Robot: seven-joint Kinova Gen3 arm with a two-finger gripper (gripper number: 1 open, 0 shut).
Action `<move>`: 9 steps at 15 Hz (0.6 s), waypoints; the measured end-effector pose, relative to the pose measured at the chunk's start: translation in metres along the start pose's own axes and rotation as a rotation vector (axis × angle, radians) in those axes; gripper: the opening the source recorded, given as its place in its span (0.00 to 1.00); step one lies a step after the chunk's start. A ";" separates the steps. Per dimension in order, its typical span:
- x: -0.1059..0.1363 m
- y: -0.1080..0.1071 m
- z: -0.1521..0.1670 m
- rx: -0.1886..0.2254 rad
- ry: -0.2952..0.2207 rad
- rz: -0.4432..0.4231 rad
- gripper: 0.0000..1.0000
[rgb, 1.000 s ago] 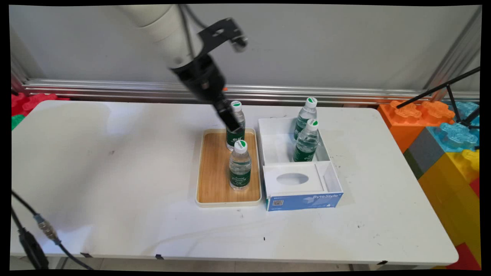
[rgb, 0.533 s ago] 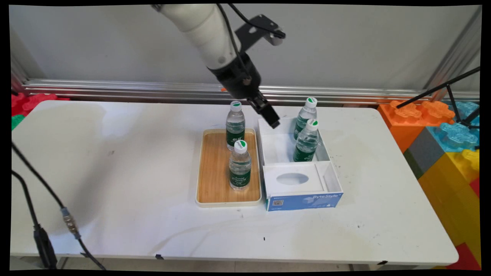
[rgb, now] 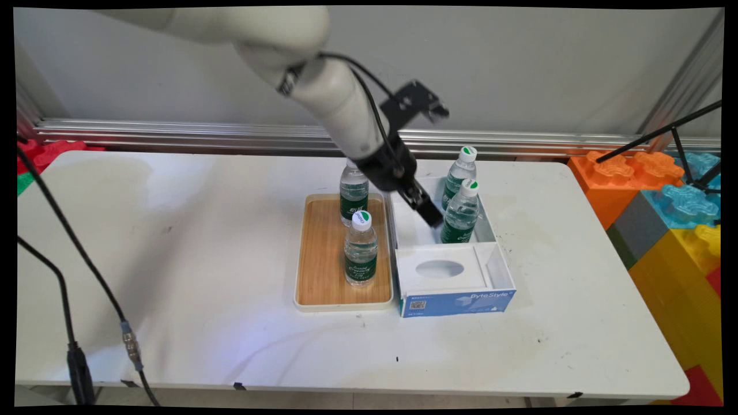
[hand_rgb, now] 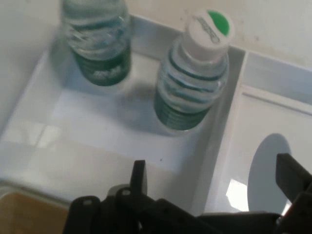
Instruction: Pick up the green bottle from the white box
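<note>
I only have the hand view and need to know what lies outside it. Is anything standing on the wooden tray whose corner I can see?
Observer: Yes. Two upright bottles stand on the wooden tray: a near bottle mid-tray and a far bottle at its back end.
Operator: And what is off to the box's other side?
Observer: Bare table, then large coloured building blocks stacked beyond its right edge.
</note>
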 end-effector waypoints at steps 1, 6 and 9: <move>-0.003 0.002 0.012 -0.006 0.006 0.013 1.00; -0.008 0.006 0.050 -0.008 0.040 0.053 1.00; -0.007 0.007 0.067 0.006 0.070 0.071 1.00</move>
